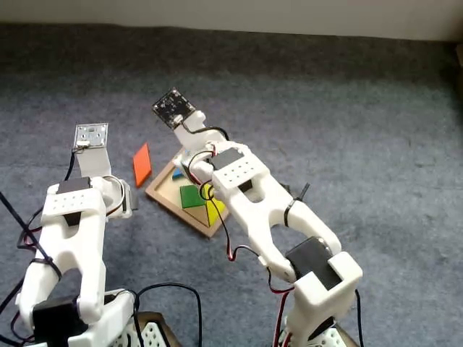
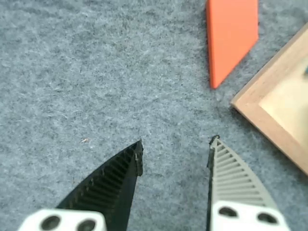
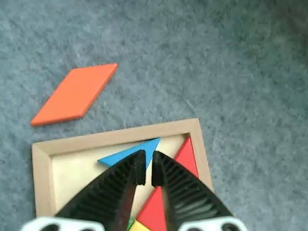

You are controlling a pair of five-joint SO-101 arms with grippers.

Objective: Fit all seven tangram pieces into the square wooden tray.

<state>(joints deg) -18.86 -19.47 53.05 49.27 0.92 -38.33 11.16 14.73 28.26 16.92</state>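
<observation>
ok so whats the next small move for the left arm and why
Probably ease the left tool forward over the orange parallelogram and close on it. That piece lies on the carpet outside the wooden tray, the left tool is open and empty just short of it, and the right tool is over the blue triangle inside the tray.

The left arm (image 1: 69,231) reaches from seven o'clock toward twelve, with the left gripper (image 2: 175,144) spread wide and its fingertips well apart. The right arm (image 1: 268,210) stretches from five toward eleven o'clock — the right gripper (image 3: 147,161) pinched nearly closed.
</observation>
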